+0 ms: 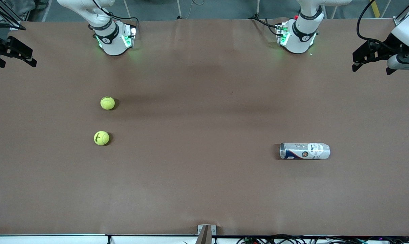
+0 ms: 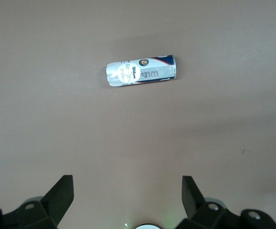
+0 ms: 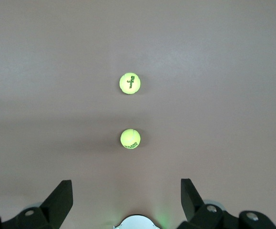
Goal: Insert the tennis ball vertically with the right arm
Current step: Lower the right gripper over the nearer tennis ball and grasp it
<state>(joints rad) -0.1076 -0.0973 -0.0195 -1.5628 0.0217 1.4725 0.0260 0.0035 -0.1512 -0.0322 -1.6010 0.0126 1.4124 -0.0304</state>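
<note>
The right gripper (image 3: 126, 198) hangs high over its arm's end of the table with jaws spread wide and empty, both fuzzy yellow-green tennis balls on the table below it, the nearer tennis ball (image 1: 101, 138) and the farther tennis ball (image 1: 107, 103) well apart. Nothing looks done yet: the can (image 1: 304, 151), a smooth clear cylinder with a printed label, lies on its side toward the left arm's end, so it probably needs standing up first. The left gripper (image 2: 127, 199) waits above it, wide open and empty.
</note>
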